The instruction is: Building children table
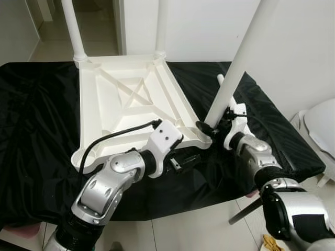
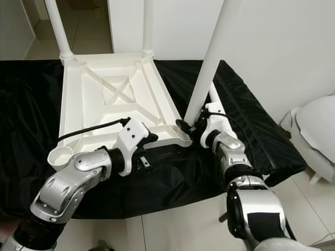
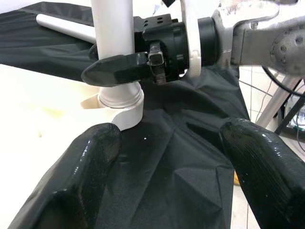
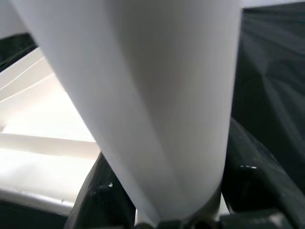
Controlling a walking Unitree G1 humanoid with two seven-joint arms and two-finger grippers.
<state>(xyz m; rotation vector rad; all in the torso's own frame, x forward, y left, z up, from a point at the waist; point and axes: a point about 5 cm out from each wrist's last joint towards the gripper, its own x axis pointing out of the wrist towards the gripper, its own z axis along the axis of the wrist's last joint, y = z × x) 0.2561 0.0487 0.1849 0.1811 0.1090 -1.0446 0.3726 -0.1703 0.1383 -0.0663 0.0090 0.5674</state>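
A white children's table [image 1: 131, 99] lies upside down on a black cloth [image 1: 42, 130]. White legs stand in its two far corners [image 1: 73, 26]. My right gripper [image 1: 209, 127] is shut on a third white leg [image 1: 238, 63], low on the tube. The leg stands tilted with its foot in the near right corner socket [image 3: 121, 102]. In the right wrist view the leg [image 4: 157, 95] sits between the black fingers [image 4: 252, 176]. My left gripper [image 3: 169, 167] is open and holds nothing. It hovers over the cloth at the table's near edge, just short of that socket.
Another white leg [image 3: 62, 24] lies on the cloth behind the held one. The near left corner has an open round socket [image 2: 60, 156]. A white wall rises behind, and a white rounded object [image 1: 319, 125] stands on the tiled floor at the right.
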